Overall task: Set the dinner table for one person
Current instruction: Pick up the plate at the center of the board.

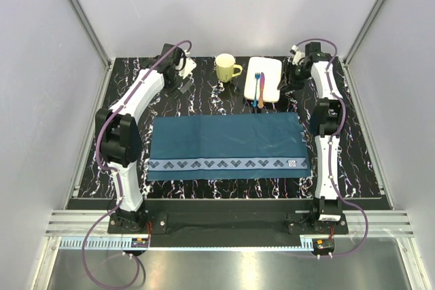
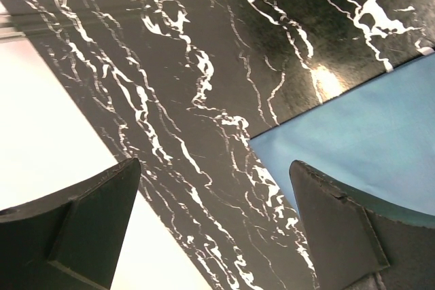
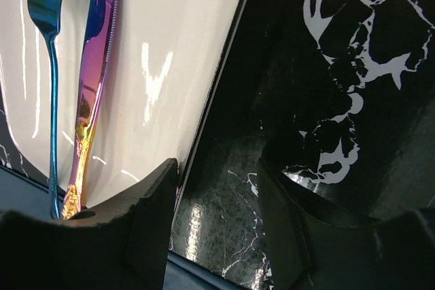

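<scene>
Left hand (image 2: 214, 168) released, fingers (image 2: 81, 229) spread wide with nothing between, hanging above the far left of the worktop (image 1: 204, 100), near a far corner of the blue placemat (image 1: 228, 142). Right hand (image 3: 214, 168) likewise released and empty, low at the far right, one finger (image 3: 146, 222) above the edge of the white plate (image 3: 170, 45), the other above bare black marble. On the plate, side by side: blue fork (image 3: 49, 79), rainbow-tinted knife (image 3: 92, 79). Yellow mug (image 1: 226, 68) upright just left of the plate, handle to the right. Placemat flat at the middle of the worktop, patterned border nearest the arm bases. Worktop covering only the back part of the floor between the white walls, under both arms.
</scene>
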